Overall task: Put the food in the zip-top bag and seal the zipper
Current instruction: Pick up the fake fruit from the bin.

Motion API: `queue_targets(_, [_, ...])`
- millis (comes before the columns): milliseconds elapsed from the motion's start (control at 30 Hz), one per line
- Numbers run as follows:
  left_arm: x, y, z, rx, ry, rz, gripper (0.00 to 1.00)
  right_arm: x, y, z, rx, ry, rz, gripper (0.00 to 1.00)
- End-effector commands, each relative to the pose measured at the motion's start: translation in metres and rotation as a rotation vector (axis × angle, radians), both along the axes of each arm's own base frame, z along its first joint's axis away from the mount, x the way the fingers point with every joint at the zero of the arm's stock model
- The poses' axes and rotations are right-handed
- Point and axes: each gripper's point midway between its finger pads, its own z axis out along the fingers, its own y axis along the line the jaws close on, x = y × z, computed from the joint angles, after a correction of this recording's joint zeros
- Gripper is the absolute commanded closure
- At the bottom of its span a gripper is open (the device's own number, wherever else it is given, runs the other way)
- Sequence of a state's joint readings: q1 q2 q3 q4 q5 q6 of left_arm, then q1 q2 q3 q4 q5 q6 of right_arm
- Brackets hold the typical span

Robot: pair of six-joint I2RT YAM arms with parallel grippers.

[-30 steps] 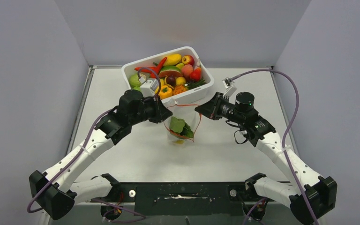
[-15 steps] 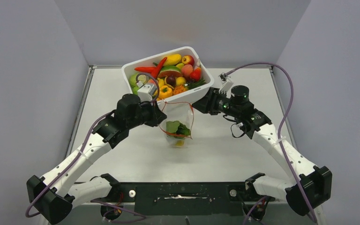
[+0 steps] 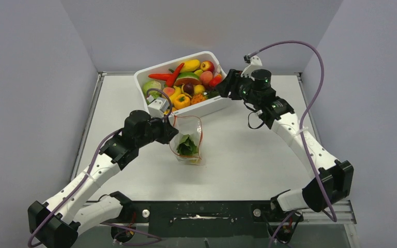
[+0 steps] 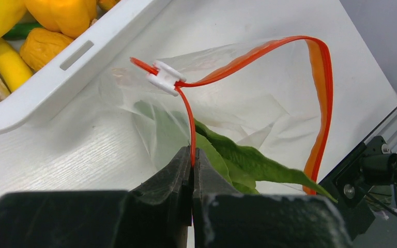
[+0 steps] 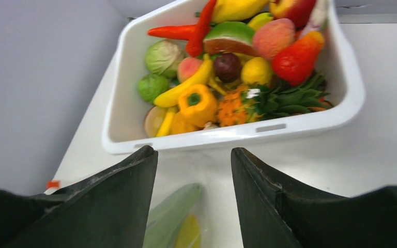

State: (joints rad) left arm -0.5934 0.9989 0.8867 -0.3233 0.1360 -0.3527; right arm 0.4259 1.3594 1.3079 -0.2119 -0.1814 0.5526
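Note:
The clear zip-top bag (image 3: pixel 192 135) stands on the table in front of the tub, mouth open. Its red-orange zipper (image 4: pixel 321 88) loops round the opening, with a white slider (image 4: pixel 164 77) at the far end. My left gripper (image 4: pixel 192 160) is shut on the zipper's near side. Inside the bag lie a long green leaf (image 4: pixel 248 163) and something yellow (image 5: pixel 188 232). More food (image 3: pixel 186 82) fills the white tub (image 3: pixel 143 77). My right gripper (image 3: pixel 222 89) hovers open and holding nothing at the tub's near right corner; its fingers (image 5: pixel 129 181) frame the tub's near wall (image 5: pixel 227 135).
Grey walls close in the table on the left, back and right. A purple cable (image 3: pixel 315 57) arcs above the right arm. The tub sits at the table's back edge, a hand's width behind the bag.
My right gripper has opened, let go of the bag's right edge and swung back to the tub. The bag mouth has narrowed and shifted left with the left gripper.

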Motion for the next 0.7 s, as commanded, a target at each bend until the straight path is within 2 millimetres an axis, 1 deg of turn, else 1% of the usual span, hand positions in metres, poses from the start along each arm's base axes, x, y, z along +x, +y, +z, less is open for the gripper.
queue_targets(0, [0.003,-0.005,0.029,-0.044,-0.156,-0.06,1.0,0.048,-0.029,0.009,-0.077,-0.07,-0.212,0.45])
queue_targets(133, [0.001,-0.002,0.023,-0.021,-0.175,-0.074,1.0,0.081,-0.036,0.004,-0.114,-0.097,-0.308,0.46])
queue_targets(233, [-0.003,-0.002,0.018,-0.017,-0.178,-0.094,1.0,0.108,-0.043,-0.004,-0.158,-0.112,-0.379,0.49])
queue_targets(300, [-0.005,-0.002,0.017,-0.017,-0.18,-0.102,1.0,0.124,-0.044,-0.014,-0.19,-0.105,-0.401,0.5])
queue_targets(333, [-0.007,-0.002,0.017,-0.019,-0.18,-0.11,1.0,0.134,-0.042,-0.024,-0.206,-0.092,-0.398,0.51])
queue_targets(500, [-0.013,-0.003,0.018,-0.035,-0.188,-0.131,1.0,0.169,-0.031,-0.045,-0.219,-0.068,-0.38,0.52])
queue_targets(567, [-0.013,-0.003,0.017,-0.034,-0.183,-0.139,1.0,0.18,-0.025,-0.052,-0.214,-0.047,-0.377,0.52])
queue_targets(667, [-0.014,-0.003,0.017,-0.029,-0.183,-0.142,1.0,0.192,-0.017,-0.064,-0.195,-0.019,-0.374,0.49])
